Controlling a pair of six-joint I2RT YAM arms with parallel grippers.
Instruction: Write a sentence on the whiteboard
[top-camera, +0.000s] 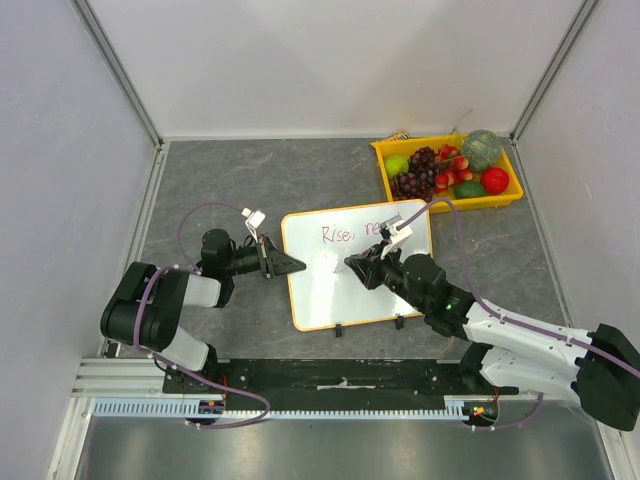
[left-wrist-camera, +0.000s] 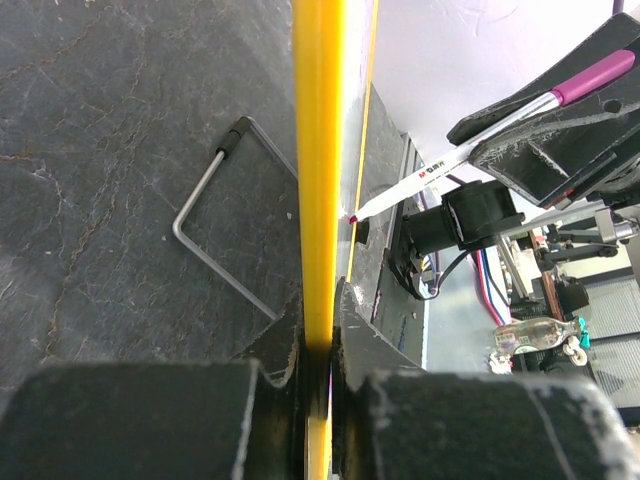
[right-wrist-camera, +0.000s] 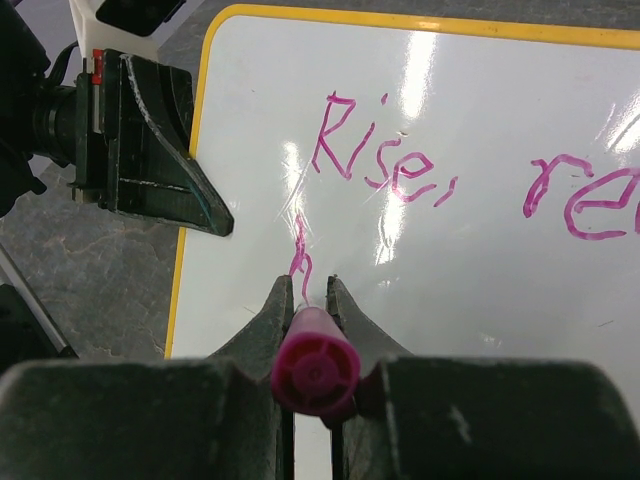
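Well, the job looks roughly halfway done. The whiteboard (top-camera: 345, 300) stands propped up on the grey counter (top-camera: 220, 190) in the middle of the top view, below and to the left of the yellow fruit tray (top-camera: 381, 165). The sentence (right-wrist-camera: 375, 160) has its first line largely down in pinkish-red. "Rise," reads clearly in the upper middle of the right wrist view, and a second word starting "re" runs off the right edge of that frame. In the top view the arm covers the end of it, so I cannot tell whether that word is complete.

Below "Rise," a single tall stroke, seemingly an "h" (right-wrist-camera: 300, 258), opens the second line, so most of that line seems yet to be written.

The right fingers (right-wrist-camera: 268, 322) are clamped on the marker (right-wrist-camera: 315, 372), whose pink cap end fills the lower centre of the frame. The left wrist view shows its tip meeting the white surface. The left fingers (left-wrist-camera: 150, 420) are pressed together on the board's orange-yellow rim at its left edge, apparently steadying it for the writing.

What remains, by my reckoning, is the rest of the lower word, then lifting the pen away.
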